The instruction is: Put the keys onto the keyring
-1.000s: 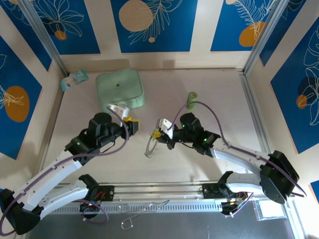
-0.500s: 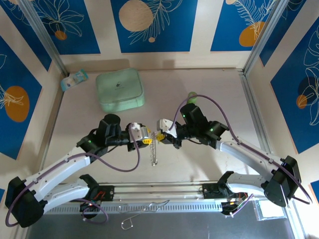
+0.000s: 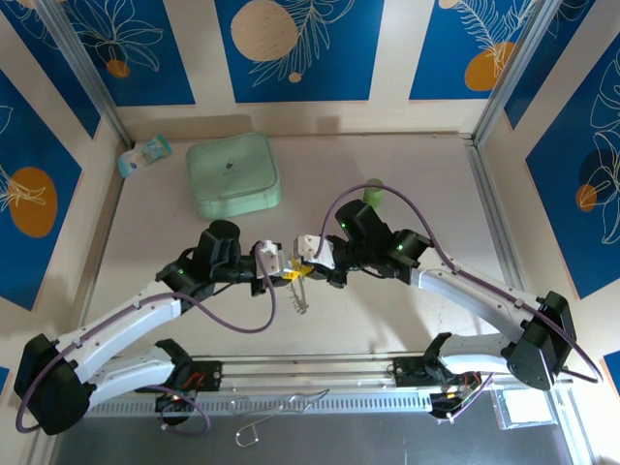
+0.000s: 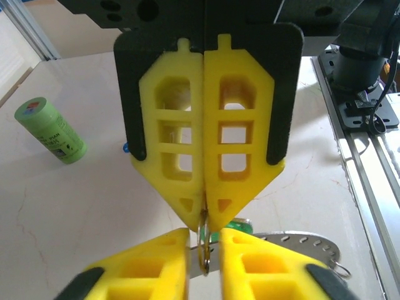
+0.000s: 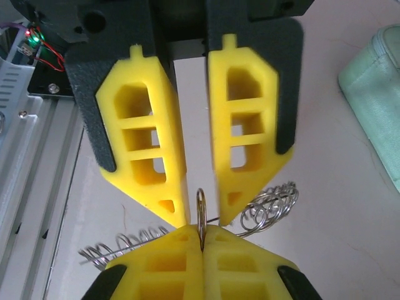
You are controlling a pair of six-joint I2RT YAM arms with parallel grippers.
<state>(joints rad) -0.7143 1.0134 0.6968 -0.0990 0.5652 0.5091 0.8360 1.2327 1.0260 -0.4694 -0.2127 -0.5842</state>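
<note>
My left gripper (image 3: 289, 273) and right gripper (image 3: 308, 263) meet tip to tip above the middle of the table. In the left wrist view the left gripper (image 4: 204, 220) is slightly open around a small metal ring (image 4: 204, 250). The right gripper (image 5: 201, 215) is nearly shut, its fingers pinching that ring (image 5: 201, 209). The keyring (image 5: 270, 206), a silvery coiled loop, hangs beneath them and shows as a pale dangling strip (image 3: 301, 295) from above. A green key head (image 4: 240, 225) peeks out behind the left fingertips. The blue key is hidden.
An upright green cylinder (image 3: 373, 192) stands just behind the right arm. The mint-green square case (image 3: 232, 174) lies at the back left, with a small packet (image 3: 145, 153) to its left. A metal rail (image 3: 310, 373) runs along the near edge.
My left arm swung in from the left to meet the right gripper and is closing on the small ring. The right gripper shifted slightly, and the keyring hangs straighter.
</note>
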